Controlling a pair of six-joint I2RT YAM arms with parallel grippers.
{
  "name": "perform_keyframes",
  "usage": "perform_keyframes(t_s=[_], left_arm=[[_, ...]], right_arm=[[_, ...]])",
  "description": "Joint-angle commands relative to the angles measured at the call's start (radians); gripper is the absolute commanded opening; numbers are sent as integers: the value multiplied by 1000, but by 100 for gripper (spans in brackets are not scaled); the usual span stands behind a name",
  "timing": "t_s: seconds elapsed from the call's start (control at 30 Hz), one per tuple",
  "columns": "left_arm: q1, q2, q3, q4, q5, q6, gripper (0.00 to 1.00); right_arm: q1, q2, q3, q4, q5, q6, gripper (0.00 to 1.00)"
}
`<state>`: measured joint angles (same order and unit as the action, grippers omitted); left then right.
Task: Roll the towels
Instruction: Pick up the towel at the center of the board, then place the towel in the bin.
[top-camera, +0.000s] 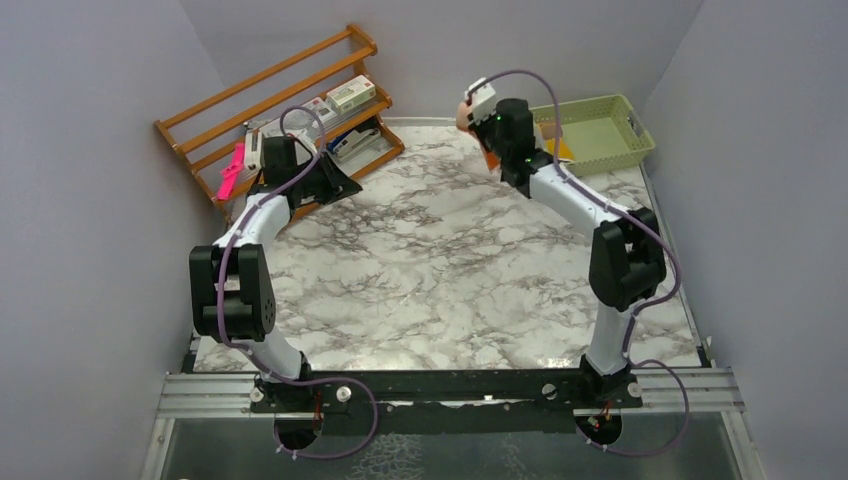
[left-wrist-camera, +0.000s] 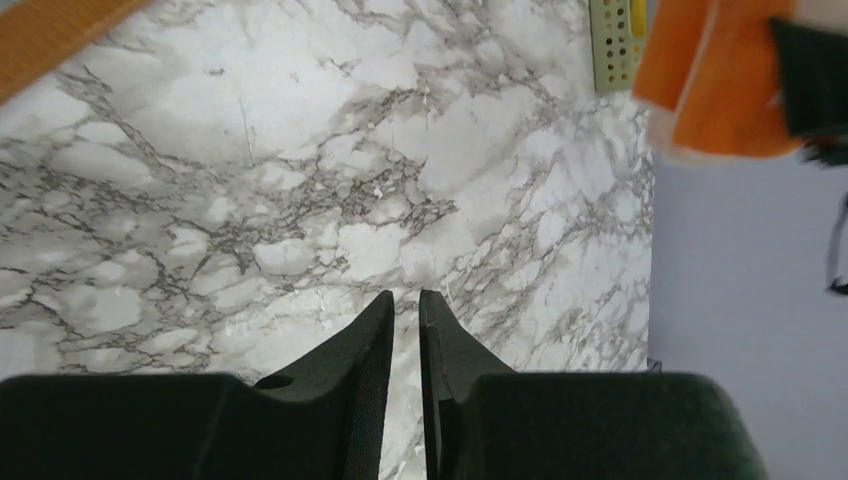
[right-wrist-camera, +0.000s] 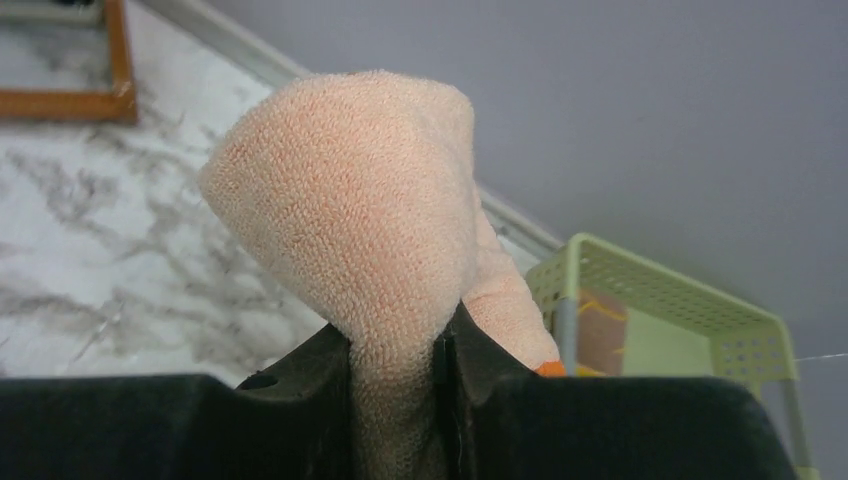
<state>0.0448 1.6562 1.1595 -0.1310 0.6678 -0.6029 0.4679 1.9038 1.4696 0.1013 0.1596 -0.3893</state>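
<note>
1. At ten o'clock in the top view we see a wooden rack (top-camera: 285, 105) against the wall. It holds white boxes (top-camera: 350, 95) whose labels are too small for us to read, and a pink item (top-camera: 230, 172) at its near end.
2. The left gripper (left-wrist-camera: 405, 300) hangs over the marble table (top-camera: 430, 270), just in front of the rack. Its jaws are drawn almost together, with only a thin slit between them. They grip nothing and touch nothing.
3. At twelve o'clock the right gripper (right-wrist-camera: 395, 342) is raised above the table's far edge. Its jaws are clamped on the orange and peach towel (right-wrist-camera: 350, 200). A peach fold bulges above the fingers (right-wrist-camera: 320, 355), and the orange part hangs below. The towel is off the table. We can read no print or lettering on the cloth that shows.
4. At one o'clock a pale green perforated basket (top-camera: 625, 125) sits in the far right corner, just beside the raised towel. A yellow patch (top-camera: 560, 150) shows at its left end, and we cannot tell what it is.
</note>
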Motion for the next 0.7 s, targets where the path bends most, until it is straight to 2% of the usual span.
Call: perform_keyframes(t_s=[0.0, 0.17, 0.3, 0.67], left_arm=[[-20, -30, -63, -32, 20, 35, 19], [-39, -30, -74, -64, 25, 65, 19], [-49, -22, -72, -86, 24, 79, 19], [-83, 13, -93, -110, 39, 117, 19]], right_arm=[[-85, 19, 211, -178, -5, 22, 1], [-202, 133, 476, -269, 20, -14, 1], [-295, 221, 596, -278, 70, -58, 1], [-397, 300, 441, 178, 317, -256, 1]])
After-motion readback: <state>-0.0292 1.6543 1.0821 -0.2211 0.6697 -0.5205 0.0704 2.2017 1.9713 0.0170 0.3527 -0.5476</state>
